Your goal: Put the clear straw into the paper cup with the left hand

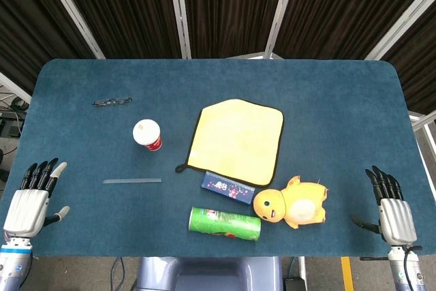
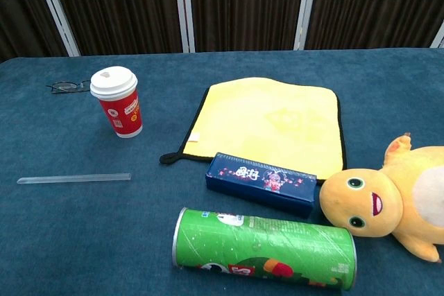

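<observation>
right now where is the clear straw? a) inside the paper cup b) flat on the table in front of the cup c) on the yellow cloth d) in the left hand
b: the clear straw lies flat on the table, nearer the robot than the paper cup, untouched by the left hand.

yellow cloth [image 1: 237, 140], blue box [image 2: 261, 183], green can [image 2: 265, 247], plush toy [image 1: 291, 204], glasses [image 1: 112, 102].

Dark curtains [image 1: 225, 5], perhaps ribbed panels

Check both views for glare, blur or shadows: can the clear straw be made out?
Head view: even light, no glare, soft shadows; clear straw shows as a faint pale strip, low contrast on the blue table. Chest view: sharp, straw plainer; green can cropped at the bottom edge.
</observation>
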Available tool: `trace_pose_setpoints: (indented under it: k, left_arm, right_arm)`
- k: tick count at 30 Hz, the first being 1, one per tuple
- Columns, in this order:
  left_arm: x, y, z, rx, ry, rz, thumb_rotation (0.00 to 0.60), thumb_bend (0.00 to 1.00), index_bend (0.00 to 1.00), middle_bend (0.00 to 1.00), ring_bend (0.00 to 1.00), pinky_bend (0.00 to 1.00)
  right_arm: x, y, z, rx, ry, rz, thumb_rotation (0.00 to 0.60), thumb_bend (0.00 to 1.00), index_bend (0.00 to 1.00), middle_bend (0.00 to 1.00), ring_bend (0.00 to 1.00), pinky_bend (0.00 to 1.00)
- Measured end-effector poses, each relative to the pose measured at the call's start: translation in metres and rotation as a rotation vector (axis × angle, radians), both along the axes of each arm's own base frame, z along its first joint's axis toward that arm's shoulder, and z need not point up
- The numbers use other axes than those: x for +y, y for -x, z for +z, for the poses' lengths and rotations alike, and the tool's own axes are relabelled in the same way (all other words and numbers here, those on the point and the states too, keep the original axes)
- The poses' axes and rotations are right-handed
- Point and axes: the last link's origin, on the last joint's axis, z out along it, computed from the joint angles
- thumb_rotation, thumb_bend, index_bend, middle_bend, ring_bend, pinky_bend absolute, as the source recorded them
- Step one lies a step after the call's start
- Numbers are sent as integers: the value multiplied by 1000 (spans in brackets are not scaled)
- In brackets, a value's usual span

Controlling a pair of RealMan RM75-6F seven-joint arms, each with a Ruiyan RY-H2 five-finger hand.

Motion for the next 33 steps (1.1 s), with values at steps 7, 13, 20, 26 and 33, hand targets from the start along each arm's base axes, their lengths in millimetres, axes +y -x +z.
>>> trace_pose_setpoints:
  k: [7,13,20,26,33]
  left_arm:
    - [-1,-2,1,0,-5,-8,600,181,86,0,0,0]
    - [-3,-3,2,0,-7,-16,600,180,86,0,0,0]
    - [-1,-3,1,-1,-1,-15,600,179,86,0,0,0]
    - [-2,-5,0,4,2,-18,600,179,89,0,0,0]
    - [-1,-8,-2,-2,9,-23,600,179,102,0,0,0]
  right_arm:
    - [1,0,1,-5,3,5,600,71,0,0,0,0]
    - [2,-2,1,-6,8,15,600,71,0,0,0,0]
    - [1,-2,1,-12,9,16,600,72,0,0,0,0]
    - [1,-1,2,-14,11,15,600,72,0,0,0,0]
    - [2,-2,2,-11,10,18,600,73,0,0,0,0]
